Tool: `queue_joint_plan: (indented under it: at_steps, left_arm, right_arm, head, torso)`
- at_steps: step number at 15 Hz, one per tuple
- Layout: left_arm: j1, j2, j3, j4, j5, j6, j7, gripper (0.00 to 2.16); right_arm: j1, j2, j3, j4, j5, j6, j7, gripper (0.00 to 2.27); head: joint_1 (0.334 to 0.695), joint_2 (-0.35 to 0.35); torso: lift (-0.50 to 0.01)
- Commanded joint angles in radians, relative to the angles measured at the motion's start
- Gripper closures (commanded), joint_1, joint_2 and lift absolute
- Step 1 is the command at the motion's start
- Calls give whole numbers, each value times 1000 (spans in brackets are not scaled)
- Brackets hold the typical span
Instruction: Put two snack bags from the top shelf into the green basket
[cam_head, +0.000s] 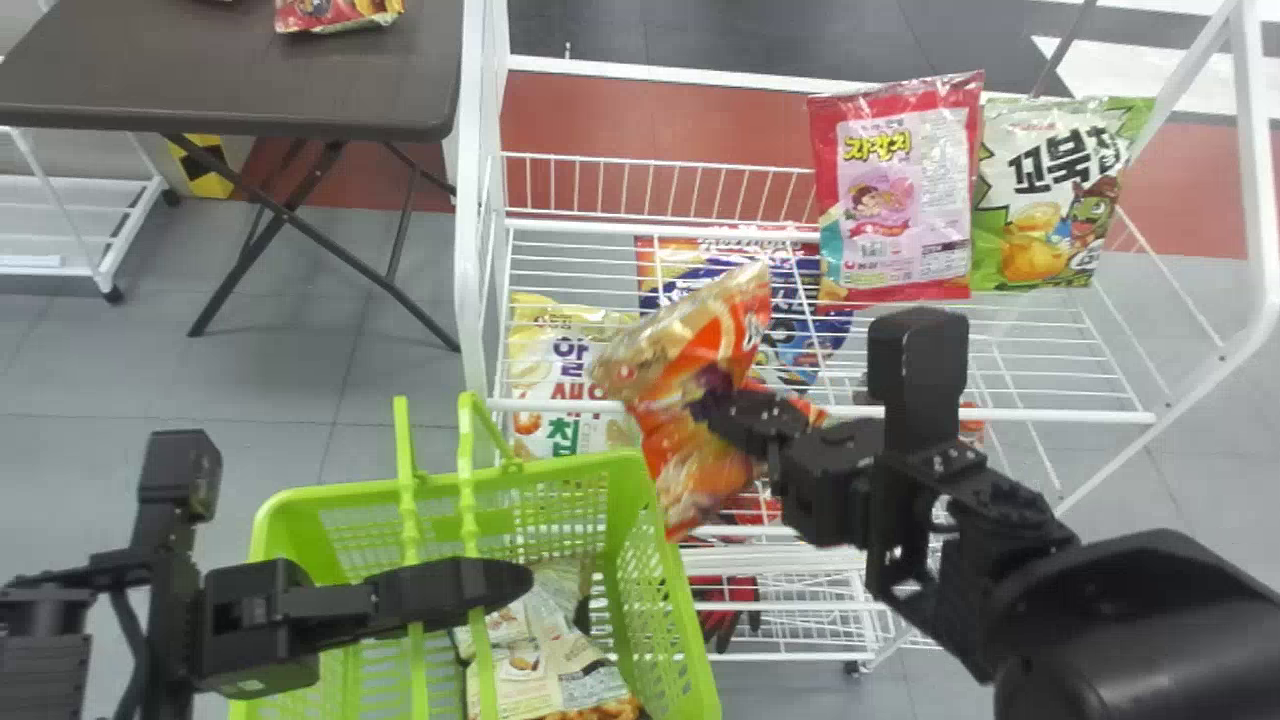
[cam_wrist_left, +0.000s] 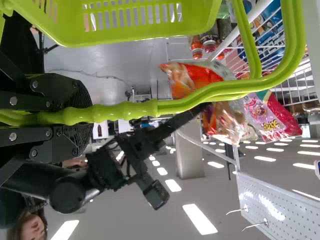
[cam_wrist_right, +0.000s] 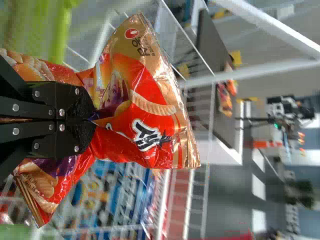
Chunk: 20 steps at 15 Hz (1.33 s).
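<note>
My right arm (cam_head: 1140, 610) is matte black, with a smooth, rounded near cover; my left arm (cam_head: 255, 625) has boxy black housings and a dark cable (cam_head: 132, 640). Silver screws dot my right gripper (cam_head: 712, 395).

Glossy, crinkled film wraps the orange snack bag (cam_wrist_right: 155, 92). The green basket (cam_head: 560, 468) looks like smooth plastic, faintly shiny; the wire shelf (cam_head: 1050, 414), like painted metal. The tabletop (cam_head: 250, 75) seems matt, as does the right hand (cam_head: 722, 405), with shiny metal screws.
</note>
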Motion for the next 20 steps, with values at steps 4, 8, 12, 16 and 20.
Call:
queue_joint_plan:
  at_steps: [4,8,12,16,20]
  left_arm:
    - [10,-5,4,-2,1,4,-8,2142]
    - [10,-5,1,-2,1,4,-11,2142]
    - [10,-5,7,-4,4,4,-13,2142]
    - [10,-2,7,-1,9,4,-13,2142]
    - [14,-5,4,-4,9,4,-15,2142]
  right_arm:
    - [21,-10,133,-2,-69,119,3,2243]
    - [19,13,201,85,-122,88,3,2240]
    - [13,13,261,150,-15,79,26,12]
    - [66,12,188,182,-21,-256,83,63]
    - [118,39,93,263,-29,-654,63,73]
  head:
    - [695,9]
    - [695,120]
    - [695,188]
    - [695,186]
    - [695,142]
  torso:
    - [-1]
    - [-1]
    - [-1]
    - [-1]
    - [-1]
